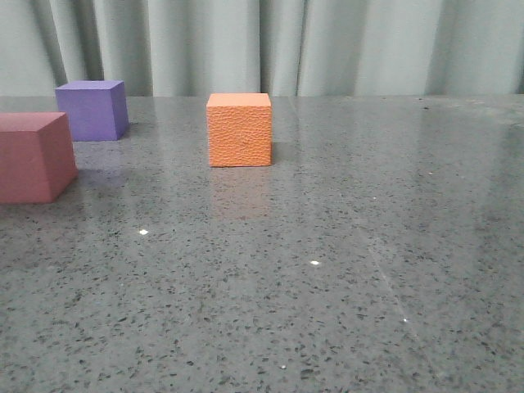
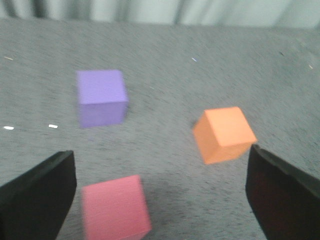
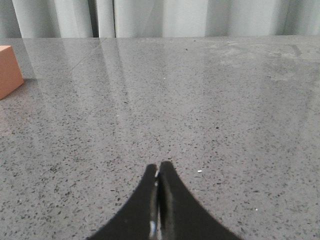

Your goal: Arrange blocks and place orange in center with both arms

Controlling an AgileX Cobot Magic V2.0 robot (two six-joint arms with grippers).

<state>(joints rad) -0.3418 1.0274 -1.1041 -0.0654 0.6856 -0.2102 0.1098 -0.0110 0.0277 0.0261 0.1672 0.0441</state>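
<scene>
Nearest the front camera, a pink-red cube (image 1: pixel 33 155) sits on the speckled grey stone table (image 1: pixel 344 270) at the left, partly cut off by the picture's left border. Behind it, farther back and slightly right, stands a purple cube (image 1: pixel 92 110), apart from the pink-red one. An orange cube (image 1: pixel 239 129) with a pebbled surface rests to their right, left of the table's middle and well apart from both, its reflection faint on the polished top. Pale pleated curtains (image 1: pixel 327 45) hang behind the table's far edge. Neither arm appears in the front view. From the left wrist camera, blurred, the left gripper (image 2: pixel 160 195) is spread wide, its two dark fingers (image 2: pixel 37 195) far apart above the table and holding nothing; the pink-red cube (image 2: pixel 115 207) lies between them close to one finger, with the purple cube (image 2: pixel 101 97) and the orange cube (image 2: pixel 224 134) beyond. From the right wrist camera, the right gripper (image 3: pixel 159 175) has its fingertips pressed together, empty, over bare table, with a corner of the orange cube (image 3: pixel 9 70) at the picture's border.
</scene>
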